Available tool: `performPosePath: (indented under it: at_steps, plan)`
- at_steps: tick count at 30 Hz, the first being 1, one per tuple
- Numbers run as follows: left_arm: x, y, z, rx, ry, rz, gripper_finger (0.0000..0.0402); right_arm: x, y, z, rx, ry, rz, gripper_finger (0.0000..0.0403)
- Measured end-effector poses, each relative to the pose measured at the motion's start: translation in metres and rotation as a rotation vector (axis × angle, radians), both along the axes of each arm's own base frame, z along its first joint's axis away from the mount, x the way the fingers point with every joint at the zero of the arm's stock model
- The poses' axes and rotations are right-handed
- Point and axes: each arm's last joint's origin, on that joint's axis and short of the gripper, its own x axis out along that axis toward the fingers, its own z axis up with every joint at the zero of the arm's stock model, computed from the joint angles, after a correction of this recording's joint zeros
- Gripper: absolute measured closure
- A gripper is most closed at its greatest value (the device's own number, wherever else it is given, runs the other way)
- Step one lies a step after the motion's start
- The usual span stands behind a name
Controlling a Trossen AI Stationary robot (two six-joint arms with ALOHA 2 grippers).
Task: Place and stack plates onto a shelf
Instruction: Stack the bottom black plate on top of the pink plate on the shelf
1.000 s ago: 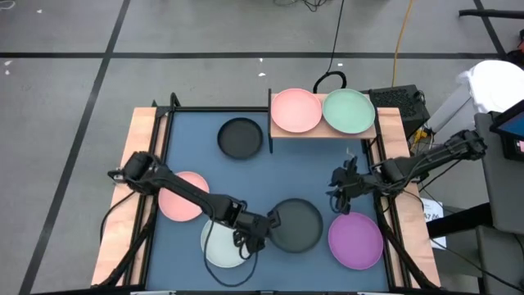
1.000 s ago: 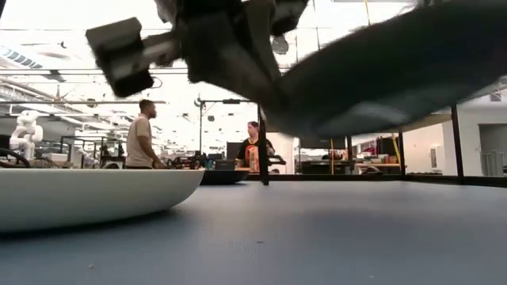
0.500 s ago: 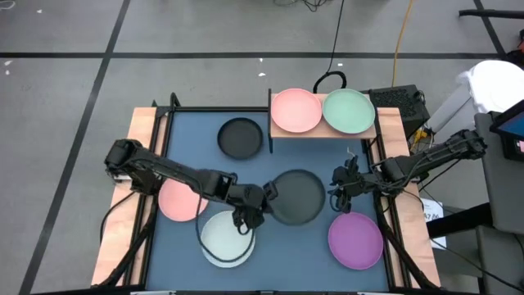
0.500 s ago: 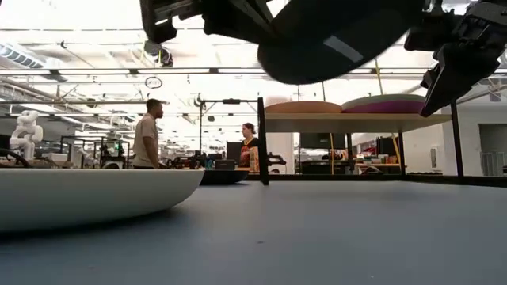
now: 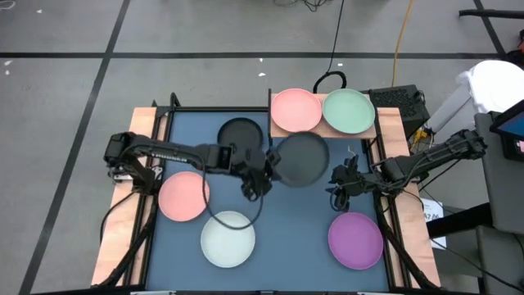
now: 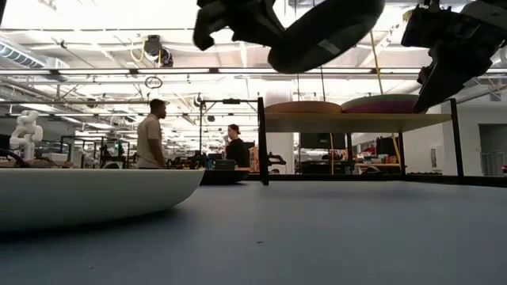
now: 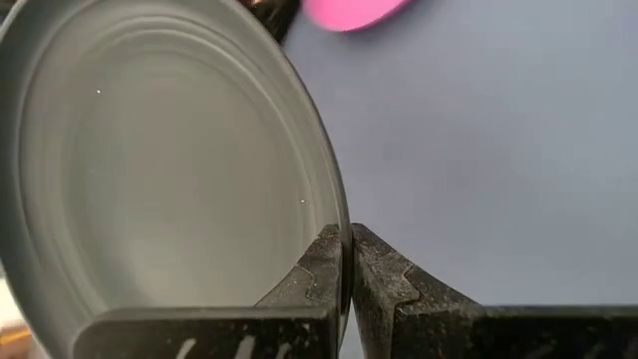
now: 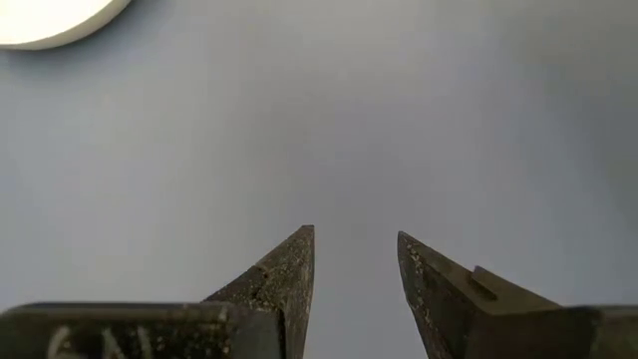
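My left gripper [image 5: 267, 172] [image 7: 344, 237] is shut on a dark grey plate [image 5: 302, 157] [image 6: 325, 30], carried in the air just near the shelf [image 5: 323, 131]. The light-wood shelf holds a pink plate [image 5: 295, 110] and a pale green plate [image 5: 349, 111]; the low view shows a purple plate [image 6: 392, 103] under the green one. A second dark grey plate [image 5: 237, 133], a pink plate [image 5: 183, 197], a whitish plate [image 5: 228, 239] and a purple plate [image 5: 355, 239] lie flat on the blue table. My right gripper [image 5: 338, 182] [image 8: 356, 249] hovers open at the right. My left gripper pinches the dark grey plate's rim [image 7: 342, 214] on the plate's left side, one finger [image 7: 319, 261] on the upper face and one finger [image 7: 384, 269] beneath. The fingers come at a downward slant from the table's left. The plate is lifted clear and tilted, high above the table in the low view.
Wooden side strips [image 5: 131, 197] edge the blue table [image 5: 286, 238]. My left arm [image 5: 172, 153] reaches across over the second dark grey plate. A black cable [image 5: 329, 80] loops behind the shelf. People stand in the room beyond the table [image 6: 150, 134].
My left gripper has carried the dark grey plate from the table's near middle up and toward the far edge, close to the shelf. The plate has stayed lifted clear and tilted. The whitish plate, once partly under the arm, now shows whole.
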Motion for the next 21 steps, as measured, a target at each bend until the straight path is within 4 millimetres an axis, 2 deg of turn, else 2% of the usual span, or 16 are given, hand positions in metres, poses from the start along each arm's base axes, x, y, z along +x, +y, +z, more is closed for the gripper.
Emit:
performPosePath:
  at_steps: [8, 14, 21]
  plan:
    - [0.003, 0.042, 0.038, 0.006, -0.069, 0.102, 0.0391, 0.0, 0.0, 0.0, -0.005, 0.0, 0.006, 0.0275]
    - [-0.001, 0.074, 0.055, 0.006, -0.082, 0.19, 0.0391, 0.0, 0.0, 0.0, -0.006, 0.0, 0.006, 0.0275]
    - [-0.005, 0.1, 0.066, -0.014, -0.114, 0.257, 0.0391, 0.0, 0.0, 0.0, -0.007, 0.0, 0.005, 0.0275]
